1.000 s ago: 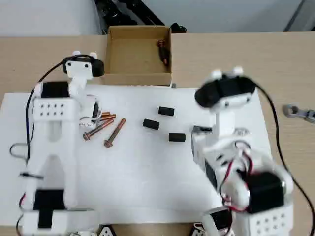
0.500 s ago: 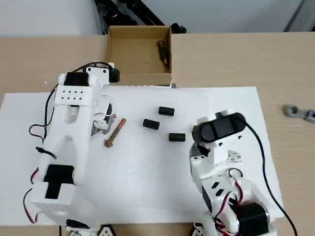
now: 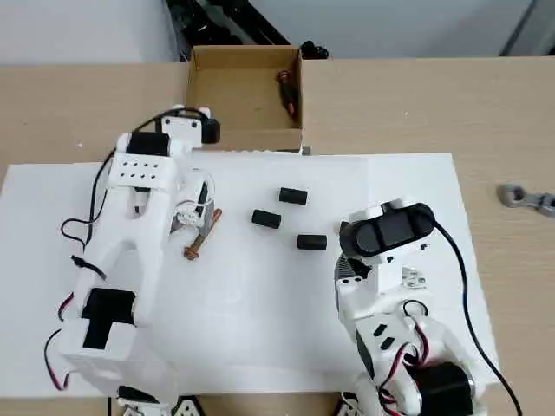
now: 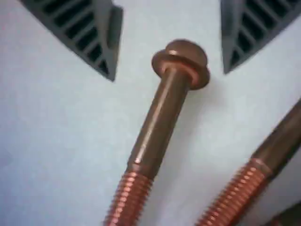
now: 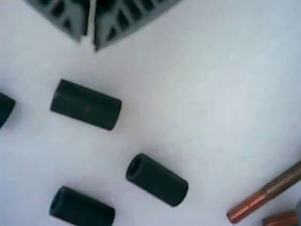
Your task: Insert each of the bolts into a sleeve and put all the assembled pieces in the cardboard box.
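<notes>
Left pincer [image 4: 169, 68] released, straddling a copper bolt [image 4: 160, 127] head, left of desk centre. Right pincer [image 5: 92, 40] clenched near four black sleeves [image 3: 293, 196]. Cardboard box [image 3: 243, 137] at the far edge.

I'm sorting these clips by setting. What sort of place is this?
Likely a lab or hobby workbench: the left arm and right arm, with bare wiring, stand at a wooden table, a white sheet serves as work mat, and a wrench lies aside.
</notes>
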